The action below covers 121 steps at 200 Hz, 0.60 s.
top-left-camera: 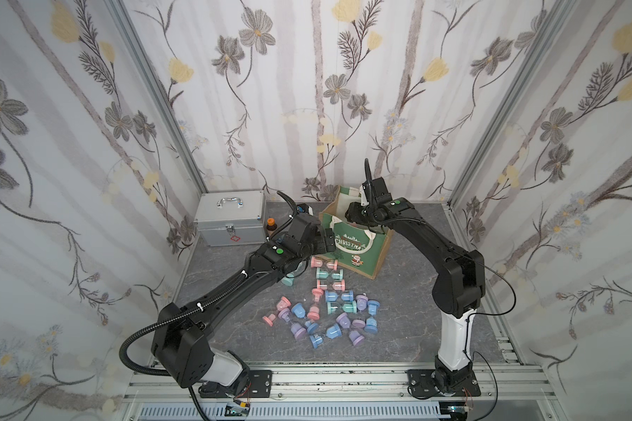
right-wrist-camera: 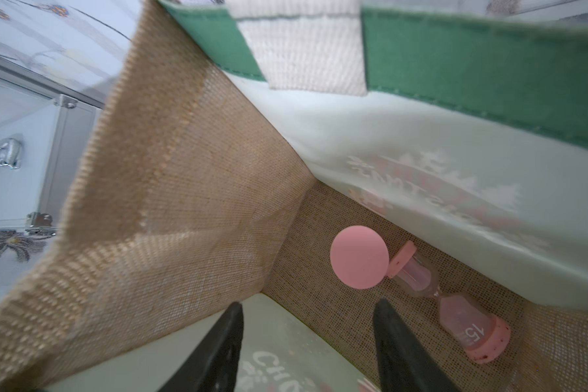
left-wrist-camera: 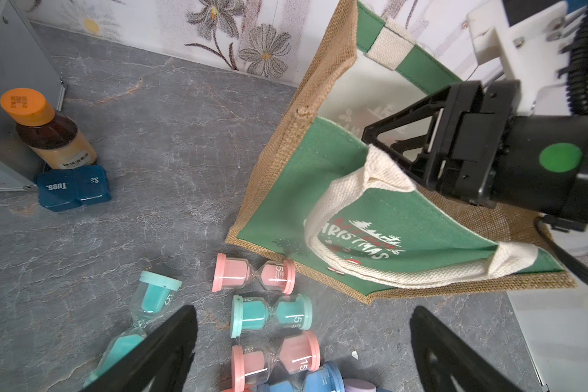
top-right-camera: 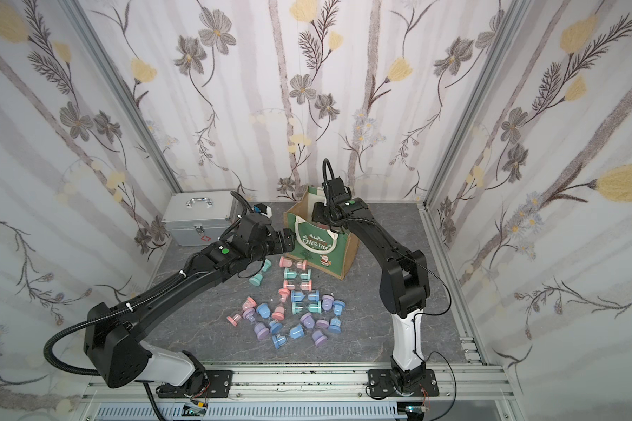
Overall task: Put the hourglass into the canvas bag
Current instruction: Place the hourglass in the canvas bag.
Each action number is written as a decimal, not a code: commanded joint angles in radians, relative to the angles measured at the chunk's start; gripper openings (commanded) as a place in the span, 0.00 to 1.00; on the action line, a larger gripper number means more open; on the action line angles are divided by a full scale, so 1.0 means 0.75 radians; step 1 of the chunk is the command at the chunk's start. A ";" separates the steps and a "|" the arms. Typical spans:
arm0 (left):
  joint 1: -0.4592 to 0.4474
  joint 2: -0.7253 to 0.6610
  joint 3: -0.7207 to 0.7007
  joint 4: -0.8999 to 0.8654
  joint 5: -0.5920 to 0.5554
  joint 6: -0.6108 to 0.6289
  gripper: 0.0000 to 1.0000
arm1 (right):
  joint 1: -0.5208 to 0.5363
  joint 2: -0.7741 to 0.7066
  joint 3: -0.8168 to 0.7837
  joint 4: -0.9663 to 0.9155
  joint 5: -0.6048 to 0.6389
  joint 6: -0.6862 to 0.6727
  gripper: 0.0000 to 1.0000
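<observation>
The bag (left-wrist-camera: 286, 176) had matt green cloth faces, coarse tan jute sides, ribbed cream webbing handles (left-wrist-camera: 340, 200) and a smooth pale lining (right-wrist-camera: 387, 135). The hourglass (right-wrist-camera: 452, 305) inside had clear glossy bulbs and matt pink plastic caps. The case (top-left-camera: 230, 218), left of centre in a top view, was brushed silver metal. The table (left-wrist-camera: 157, 135) was matt grey and stone-veined.

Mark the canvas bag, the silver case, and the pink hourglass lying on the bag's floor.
canvas bag (top-left-camera: 373, 253): in a top view, on its green front wall.
silver case (top-left-camera: 250, 213): in a top view, on the lid beside the handle.
pink hourglass (right-wrist-camera: 462, 314): right wrist view, on the glass bulb near the "15".
</observation>
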 commanded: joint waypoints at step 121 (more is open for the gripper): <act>0.001 -0.135 0.007 -0.074 0.106 -0.007 1.00 | 0.088 -0.355 -0.042 -0.015 0.075 0.011 0.77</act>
